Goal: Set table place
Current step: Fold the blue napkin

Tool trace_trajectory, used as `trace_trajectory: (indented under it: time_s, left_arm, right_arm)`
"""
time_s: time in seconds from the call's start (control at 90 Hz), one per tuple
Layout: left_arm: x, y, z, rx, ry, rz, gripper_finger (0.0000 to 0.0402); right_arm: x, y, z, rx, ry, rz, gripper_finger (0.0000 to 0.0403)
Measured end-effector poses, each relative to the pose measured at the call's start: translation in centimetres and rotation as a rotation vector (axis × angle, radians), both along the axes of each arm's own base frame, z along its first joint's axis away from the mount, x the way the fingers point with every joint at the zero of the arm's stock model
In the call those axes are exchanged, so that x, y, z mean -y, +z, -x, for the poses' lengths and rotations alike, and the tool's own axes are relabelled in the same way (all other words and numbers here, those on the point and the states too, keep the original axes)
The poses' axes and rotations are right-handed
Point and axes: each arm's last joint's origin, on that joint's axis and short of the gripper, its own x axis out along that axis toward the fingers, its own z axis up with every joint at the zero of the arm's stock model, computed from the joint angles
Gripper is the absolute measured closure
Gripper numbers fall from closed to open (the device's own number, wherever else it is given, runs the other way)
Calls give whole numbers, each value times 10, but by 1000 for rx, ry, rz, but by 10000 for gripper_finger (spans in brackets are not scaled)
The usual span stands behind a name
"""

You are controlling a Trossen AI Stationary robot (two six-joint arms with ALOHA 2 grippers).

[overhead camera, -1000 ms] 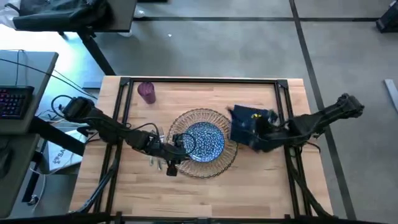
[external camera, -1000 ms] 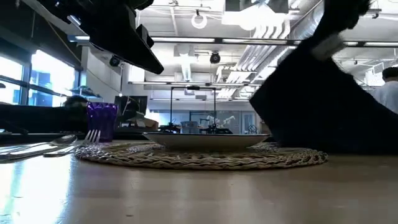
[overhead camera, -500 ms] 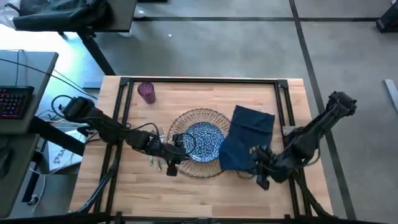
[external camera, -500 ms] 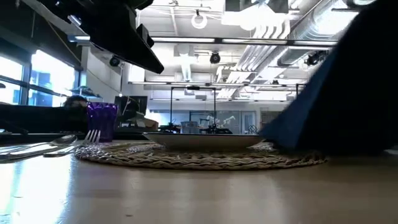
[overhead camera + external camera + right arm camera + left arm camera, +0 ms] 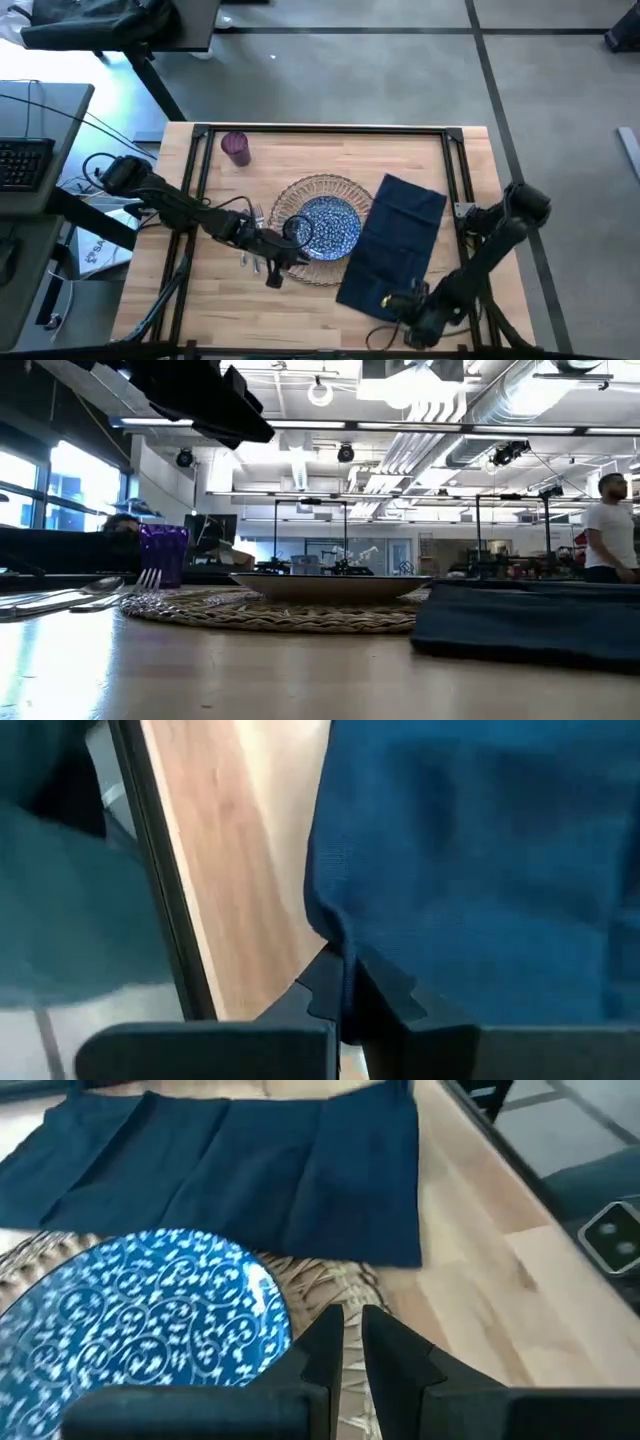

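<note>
The blue-patterned plate [image 5: 327, 224] sits on the wicker charger [image 5: 345, 268] in the middle of the table. The navy napkin [image 5: 396, 243] lies spread out to their right, its left edge over the charger's rim; the low view shows the napkin [image 5: 525, 620] flat. My right gripper [image 5: 402, 303] is shut on its near end. My left gripper [image 5: 298, 254] hovers shut over the charger's near left rim [image 5: 350, 1295], beside the plate [image 5: 140, 1320]. Silver cutlery [image 5: 252, 262] lies on the table left of the charger. My right gripper pinches the napkin's near end, close to its right corner [image 5: 335, 945], between its two fingers. The cloth bunches into a fold where it enters the fingers. The fingers come in low from the table's near side, and the rest of the napkin lies flat on the table.
A small purple cup [image 5: 236, 147] stands at the far left of the table. A black metal frame [image 5: 320, 128] runs along the table's edges. Bare wood shows at the near left [image 5: 220, 310]. A person [image 5: 605, 525] stands in the room beyond.
My right gripper has moved toward the table's near edge and down, drawing the napkin with it. The napkin, bunched and lifted by the charger's right side a second ago, now lies spread out flat, its far end staying near the far right.
</note>
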Motion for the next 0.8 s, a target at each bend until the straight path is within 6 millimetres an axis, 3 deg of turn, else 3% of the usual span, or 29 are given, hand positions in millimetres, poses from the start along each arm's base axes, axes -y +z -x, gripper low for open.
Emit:
trace_trajectory:
  time_s: [0.133,0.278,0.389,0.578,0.8]
  left_arm:
    - [0,0,0,-3,-10,3,378]
    - [0,0,0,7,-17,-20,378]
    - [2,2,-1,33,-87,-33,378]
    - [18,-14,-8,59,-242,-139,370]
    - [33,-35,-28,-1,-326,-96,335]
  right_arm:
    - [-11,-3,-10,29,-20,24,403]
    - [-12,18,-16,198,-93,41,403]
    - [-7,30,-14,223,-153,26,403]
    - [-6,21,-10,140,-122,70,403]
    - [-15,7,-5,47,-27,41,403]
